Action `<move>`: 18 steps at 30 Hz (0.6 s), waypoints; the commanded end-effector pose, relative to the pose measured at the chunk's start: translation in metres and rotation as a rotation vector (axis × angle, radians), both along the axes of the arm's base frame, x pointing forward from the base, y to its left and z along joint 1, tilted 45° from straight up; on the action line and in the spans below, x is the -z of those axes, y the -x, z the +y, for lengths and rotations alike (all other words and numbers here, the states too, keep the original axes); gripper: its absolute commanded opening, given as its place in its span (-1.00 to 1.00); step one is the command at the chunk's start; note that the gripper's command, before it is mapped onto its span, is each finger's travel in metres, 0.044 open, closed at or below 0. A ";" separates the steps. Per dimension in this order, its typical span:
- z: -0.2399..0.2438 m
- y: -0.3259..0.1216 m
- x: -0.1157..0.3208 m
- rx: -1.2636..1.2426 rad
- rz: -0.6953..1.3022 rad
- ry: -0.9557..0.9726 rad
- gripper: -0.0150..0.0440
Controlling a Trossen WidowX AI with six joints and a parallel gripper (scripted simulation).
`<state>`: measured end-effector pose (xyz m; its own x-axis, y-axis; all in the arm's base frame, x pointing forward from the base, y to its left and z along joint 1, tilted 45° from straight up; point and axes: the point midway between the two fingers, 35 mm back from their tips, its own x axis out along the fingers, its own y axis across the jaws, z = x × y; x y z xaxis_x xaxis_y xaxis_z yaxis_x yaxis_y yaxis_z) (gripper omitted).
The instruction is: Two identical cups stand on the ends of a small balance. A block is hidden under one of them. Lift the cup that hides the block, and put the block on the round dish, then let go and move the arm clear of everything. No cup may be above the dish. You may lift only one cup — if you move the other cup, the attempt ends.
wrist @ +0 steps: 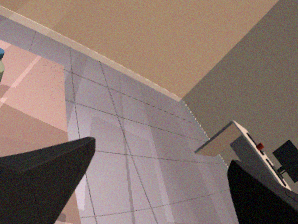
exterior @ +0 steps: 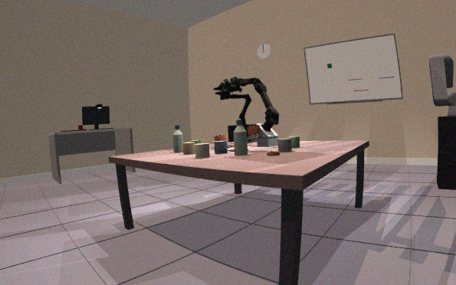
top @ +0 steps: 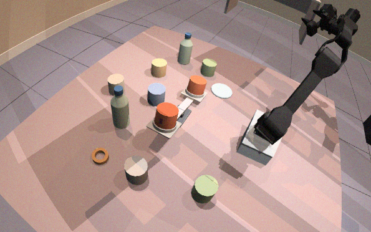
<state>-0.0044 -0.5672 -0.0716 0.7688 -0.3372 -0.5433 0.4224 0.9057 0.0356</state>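
Observation:
Two orange-red cups stand upside down on the pans of the small balance [top: 185, 105]. The near cup [top: 166, 116] [exterior: 254, 130] is on the pan toward the front in the top view. The far cup [top: 197, 85] [exterior: 220, 137] is on the other pan, close to the dish. In the exterior view the near cup's top shows higher than the far cup's, so the beam looks tilted down at the far cup. The block is not visible. The pale round dish [top: 221, 90] lies bare beside the far cup. My gripper [top: 308, 15] [exterior: 216, 91] [wrist: 162, 157] is open and empty, high up, away from both cups.
A blue cylinder [top: 156, 94] stands close beside the balance. Bottles [top: 120, 111] [top: 185, 51], a yellow cylinder [top: 159, 68], a tan cylinder [top: 116, 84], green cylinders [top: 209, 68] [top: 205, 188], a grey cylinder [top: 136, 169] and an orange ring [top: 93, 155] are around it.

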 end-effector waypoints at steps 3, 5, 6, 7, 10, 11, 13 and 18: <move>0.008 -0.022 -0.015 -0.027 -0.011 -0.031 1.00; 0.022 -0.050 -0.035 -0.063 -0.024 -0.074 1.00; 0.030 -0.064 -0.045 -0.081 -0.030 -0.096 1.00; 0.036 -0.073 -0.052 -0.093 -0.034 -0.111 1.00; 0.059 -0.103 -0.073 -0.134 -0.044 -0.161 1.00; 0.069 -0.114 -0.081 -0.150 -0.047 -0.181 1.00; 0.091 -0.135 -0.097 -0.183 -0.052 -0.222 1.00; 0.155 -0.180 -0.131 -0.262 -0.055 -0.326 1.00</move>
